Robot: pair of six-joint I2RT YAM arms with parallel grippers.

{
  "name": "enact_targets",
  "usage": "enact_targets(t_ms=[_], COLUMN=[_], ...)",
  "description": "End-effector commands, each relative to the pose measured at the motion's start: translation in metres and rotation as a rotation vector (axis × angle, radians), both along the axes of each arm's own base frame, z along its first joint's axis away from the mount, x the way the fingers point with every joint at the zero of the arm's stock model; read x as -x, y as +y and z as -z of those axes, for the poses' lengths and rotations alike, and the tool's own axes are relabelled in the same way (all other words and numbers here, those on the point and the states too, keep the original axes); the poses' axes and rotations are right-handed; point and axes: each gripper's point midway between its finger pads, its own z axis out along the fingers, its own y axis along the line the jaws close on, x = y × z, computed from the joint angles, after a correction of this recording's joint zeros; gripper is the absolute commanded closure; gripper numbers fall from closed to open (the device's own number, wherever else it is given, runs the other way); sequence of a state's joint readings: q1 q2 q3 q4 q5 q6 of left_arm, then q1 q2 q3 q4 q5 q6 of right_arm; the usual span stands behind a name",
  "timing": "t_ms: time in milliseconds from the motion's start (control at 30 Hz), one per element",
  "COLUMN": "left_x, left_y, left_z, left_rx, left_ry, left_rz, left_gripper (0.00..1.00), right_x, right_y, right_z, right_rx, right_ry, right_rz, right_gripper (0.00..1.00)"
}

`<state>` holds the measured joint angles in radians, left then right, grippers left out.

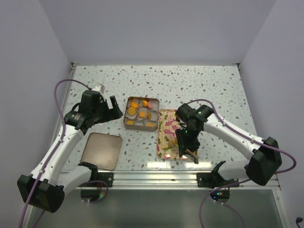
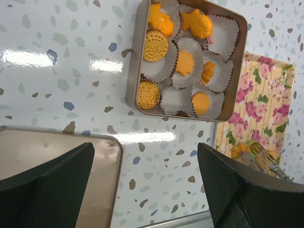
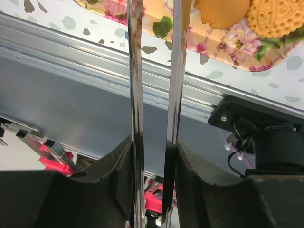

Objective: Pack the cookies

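speckled table (image 1: 190,80) bears tin (image 1: 126,114), lid (image 1: 101,150), floral tray (image 1: 166,140).

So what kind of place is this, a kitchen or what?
Probably a robot test bench, not a kitchen: plain white walls box in a speckled tabletop, the left arm and right arm are mounted on a metal rail at its near edge, and the right hand grips tongs.

The tongs (image 3: 136,71) are pinched by their 2 steel blades between the fingers of the right gripper (image 3: 153,156). 2 cookies (image 3: 221,12) are seen on the flowered tray (image 3: 161,26), beyond the metal rail (image 3: 85,61) and a black mount (image 3: 256,118).
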<state>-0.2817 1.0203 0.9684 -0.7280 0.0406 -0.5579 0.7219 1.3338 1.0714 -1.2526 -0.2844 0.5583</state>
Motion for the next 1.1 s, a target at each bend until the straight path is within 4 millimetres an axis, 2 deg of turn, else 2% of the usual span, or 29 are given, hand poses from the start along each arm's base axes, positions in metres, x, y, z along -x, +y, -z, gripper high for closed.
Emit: enact_targets(t_ms=[0,133,267,367,533,567,667,733,933,967,1067], left_x=[0.001,0.001,0.001,0.000,-0.002,-0.003,-0.005,-0.007,-0.009,-0.009,-0.009], left_y=[0.005,0.006,0.006,0.007,0.008,0.008,0.008,0.007,0.007,0.007,0.007], left_z=[-0.004,-0.003,-0.005,-0.006,-0.007,-0.008,-0.008,-0.010,-0.010,-0.010,-0.005], left_rx=[-0.003,-0.005,-0.007,-0.009,-0.022,-0.024,-0.028,-0.030,-0.041,-0.042,-0.043], left_ry=[-0.014,-0.015,-0.020,-0.022,-0.023,-0.024,-0.023,-0.024,-0.021,-0.020,-0.012], left_rz=[-0.023,-0.025,-0.027,-0.028,-0.029,-0.029,-0.027,-0.025,-0.015,-0.015,-0.016], left_gripper=[0.05,0.05,0.05,0.04,0.04,0.04,0.04,0.04,0.04,0.04,0.04], right_x=[0.001,-0.007,-0.019,-0.034,-0.052,-0.058,-0.068,-0.069,-0.050,-0.045,-0.039], right_y=[0.008,0.012,0.018,0.027,0.042,0.046,0.055,0.055,0.036,0.032,0.028], right_z=[-0.005,-0.016,-0.034,-0.056,-0.075,-0.084,-0.091,-0.086,-0.053,-0.044,-0.035], right_rx=[-0.044,-0.049,-0.051,-0.070,-0.097,-0.116,-0.118,-0.099,-0.035,-0.019,-0.015], right_ry=[-0.002,-0.027,-0.067,-0.120,-0.157,-0.177,-0.184,-0.166,-0.094,-0.073,-0.059], right_rz=[-0.001,0.001,-0.005,-0.013,-0.022,-0.025,-0.038,-0.048,-0.080,-0.080,-0.070], right_gripper=[0.70,0.73,0.73,0.73,0.73,0.73,0.73,0.69,0.56,0.55,0.54])
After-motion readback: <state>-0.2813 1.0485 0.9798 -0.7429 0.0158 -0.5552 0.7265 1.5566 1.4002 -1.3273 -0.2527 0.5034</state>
